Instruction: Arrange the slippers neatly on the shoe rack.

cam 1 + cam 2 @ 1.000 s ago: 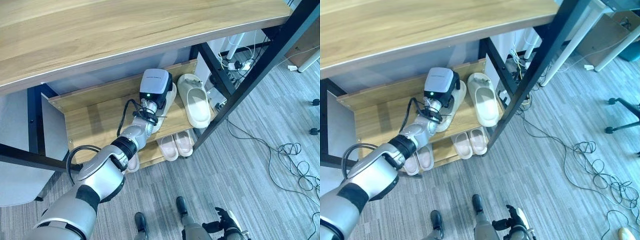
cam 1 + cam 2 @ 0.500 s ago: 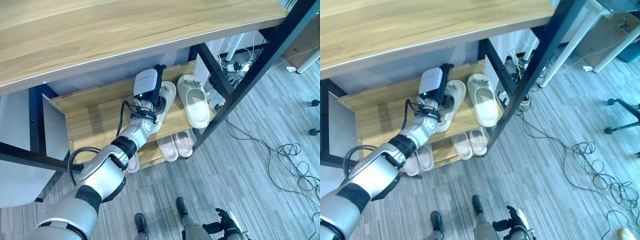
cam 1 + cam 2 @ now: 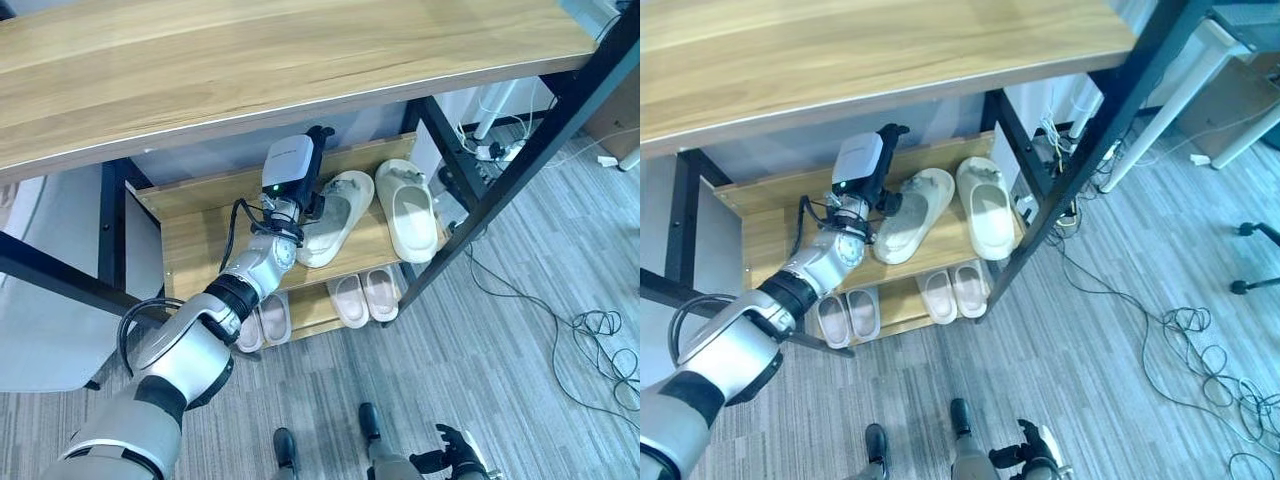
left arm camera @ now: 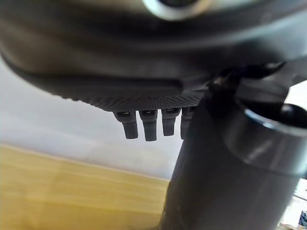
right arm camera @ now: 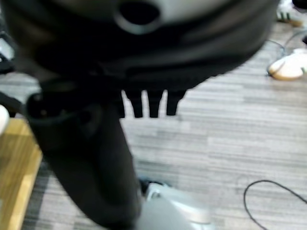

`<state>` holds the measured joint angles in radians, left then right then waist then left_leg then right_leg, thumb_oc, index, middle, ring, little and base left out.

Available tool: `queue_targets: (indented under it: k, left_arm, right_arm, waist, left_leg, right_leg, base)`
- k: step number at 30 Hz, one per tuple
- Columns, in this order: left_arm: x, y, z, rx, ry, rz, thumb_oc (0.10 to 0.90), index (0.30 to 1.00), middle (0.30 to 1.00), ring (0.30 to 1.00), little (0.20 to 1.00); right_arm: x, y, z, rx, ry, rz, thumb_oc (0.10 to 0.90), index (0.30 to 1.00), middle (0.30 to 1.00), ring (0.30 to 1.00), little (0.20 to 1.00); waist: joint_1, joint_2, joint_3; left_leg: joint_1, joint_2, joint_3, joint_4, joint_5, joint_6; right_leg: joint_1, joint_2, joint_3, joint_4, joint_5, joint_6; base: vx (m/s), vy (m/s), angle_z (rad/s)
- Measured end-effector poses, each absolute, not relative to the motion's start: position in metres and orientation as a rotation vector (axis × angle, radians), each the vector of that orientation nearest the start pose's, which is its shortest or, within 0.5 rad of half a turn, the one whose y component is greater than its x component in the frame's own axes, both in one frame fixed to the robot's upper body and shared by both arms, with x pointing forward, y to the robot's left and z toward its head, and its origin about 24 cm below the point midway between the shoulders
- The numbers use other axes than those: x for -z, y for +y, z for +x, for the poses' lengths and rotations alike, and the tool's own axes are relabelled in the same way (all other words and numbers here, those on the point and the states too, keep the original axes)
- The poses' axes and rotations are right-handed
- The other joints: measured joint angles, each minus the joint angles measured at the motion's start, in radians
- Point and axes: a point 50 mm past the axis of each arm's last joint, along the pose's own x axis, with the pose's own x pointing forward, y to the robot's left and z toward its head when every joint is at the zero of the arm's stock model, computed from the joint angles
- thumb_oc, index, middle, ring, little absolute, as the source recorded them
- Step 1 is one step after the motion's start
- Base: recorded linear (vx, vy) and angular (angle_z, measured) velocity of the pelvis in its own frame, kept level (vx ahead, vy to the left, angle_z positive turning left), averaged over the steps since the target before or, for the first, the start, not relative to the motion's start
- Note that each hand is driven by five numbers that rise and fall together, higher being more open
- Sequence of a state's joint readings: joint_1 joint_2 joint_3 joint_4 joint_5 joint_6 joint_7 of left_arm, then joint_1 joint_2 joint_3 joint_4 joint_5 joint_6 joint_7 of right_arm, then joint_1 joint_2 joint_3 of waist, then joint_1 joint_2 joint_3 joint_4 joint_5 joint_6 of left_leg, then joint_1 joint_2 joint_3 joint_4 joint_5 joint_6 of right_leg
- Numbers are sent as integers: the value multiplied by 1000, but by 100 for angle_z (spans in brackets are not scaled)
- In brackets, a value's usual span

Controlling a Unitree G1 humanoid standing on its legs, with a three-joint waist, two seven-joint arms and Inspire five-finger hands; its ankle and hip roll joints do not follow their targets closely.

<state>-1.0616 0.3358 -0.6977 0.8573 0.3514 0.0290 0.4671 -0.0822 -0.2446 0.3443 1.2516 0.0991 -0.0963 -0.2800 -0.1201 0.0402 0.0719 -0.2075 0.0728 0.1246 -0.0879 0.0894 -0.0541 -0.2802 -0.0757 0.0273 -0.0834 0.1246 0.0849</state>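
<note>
Two cream slippers (image 3: 370, 210) on the shoe rack (image 3: 195, 235); left robot hand (image 3: 318, 160) seemingly open, holding nothing.

The left hand (image 3: 312, 160) is mostly covered by its own wrist housing, so only dark fingers show past it, beside the toe end of the tilted slipper (image 3: 335, 214); whether they touch it cannot be told. In the left wrist view the fingers (image 4: 144, 125) are short blurred stubs. The right hand (image 3: 452, 462) is cut off by the picture's lower edge, too small to judge its fingers.
</note>
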Motion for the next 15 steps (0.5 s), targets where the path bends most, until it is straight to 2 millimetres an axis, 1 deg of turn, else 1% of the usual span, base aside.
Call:
queue_targets:
  k: [4, 5, 7, 8, 9, 11, 12, 13, 14, 15]
  left_arm:
    - [-168, 102, 399, -50, -444, 1150, 800, 900, 900, 900, 900]
    - [-167, 105, 395, -42, -454, 1120, 800, 900, 900, 900, 900]
    - [-165, 105, 393, -35, -449, 1103, 800, 900, 900, 900, 900]
    - [-162, 113, 387, -38, -440, 1007, 800, 900, 900, 900, 900]
    - [-158, 117, 382, -45, -433, 952, 800, 900, 900, 900, 900]
    - [-154, 121, 380, -49, -416, 932, 800, 900, 900, 900, 900]
    - [-150, 132, 374, -69, -407, 897, 800, 900, 900, 900, 900]
    - [-139, 141, 364, -80, -388, 855, 800, 900, 900, 900, 900]
    - [-120, 150, 357, -68, -330, 849, 800, 900, 900, 900, 900]
    - [-113, 154, 355, -71, -301, 849, 800, 900, 900, 900, 900]
  right_arm:
    - [151, -229, 123, 140, 1047, -486, 800, 900, 900, 900, 900]
    - [152, -229, 123, 140, 1047, -484, 800, 900, 900, 900, 900]
    - [152, -230, 123, 145, 1051, -481, 800, 900, 900, 900, 900]
    - [151, -230, 123, 160, 1052, -463, 800, 900, 900, 900, 900]
    - [152, -231, 120, 170, 1065, -456, 800, 900, 900, 900, 900]
    - [152, -233, 119, 182, 1070, -446, 800, 900, 900, 900, 900]
    - [152, -232, 120, 186, 1070, -437, 800, 900, 900, 900, 900]
    - [153, -232, 117, 196, 1076, -428, 800, 900, 900, 900, 900]
    - [154, -234, 113, 208, 1094, -423, 800, 900, 900, 900, 900]
    - [154, -234, 114, 207, 1090, -422, 800, 900, 900, 900, 900]
  waist:
    - [7, 1, 1]
    - [6, 2, 1]
    - [22, 3, 2]
    - [22, 5, 3]
    - [23, 7, 4]
    - [42, 9, 5]
    - [44, 10, 6]
    - [47, 14, 8]
    - [58, 18, 10]
    - [62, 19, 10]
  left_leg:
    - [16, 0, -8, 0, 0, 0]
    - [18, 0, -9, 0, 2, -4]
    - [19, 1, -13, 0, 3, -5]
    - [25, 2, -15, 0, 3, -5]
    - [33, 2, -19, 0, 4, -5]
    - [36, 3, -25, 0, 4, -6]
    - [44, 3, -23, 0, 4, -6]
    - [58, 2, -24, 0, 4, -6]
    - [73, 3, -30, -1, 4, -6]
    - [73, 3, -34, -1, 3, -7]
  right_leg:
    - [25, -1, -8, -8, 0, 0]
    - [27, 0, -9, -8, -1, 0]
    - [31, 0, -14, -8, -1, 0]
    - [38, 1, -15, -8, -1, 0]
    - [47, 0, -18, -8, -3, 2]
    - [55, 0, -28, -8, -4, 2]
    - [60, 0, -25, -9, -4, 3]
    - [76, 0, -27, -9, -5, 4]
    - [94, -1, -40, -10, -14, 11]
    - [99, -1, -47, -9, -16, 10]
  base:
    - [-4, -4, 5]
    - [2, -8, 4]
    - [10, -3, 5]
    - [5, 0, 6]
    - [22, -8, 10]
    - [28, -9, 9]
    - [0, 0, 0]
    - [25, 4, 11]
    - [21, 4, 20]
    - [21, 6, 19]
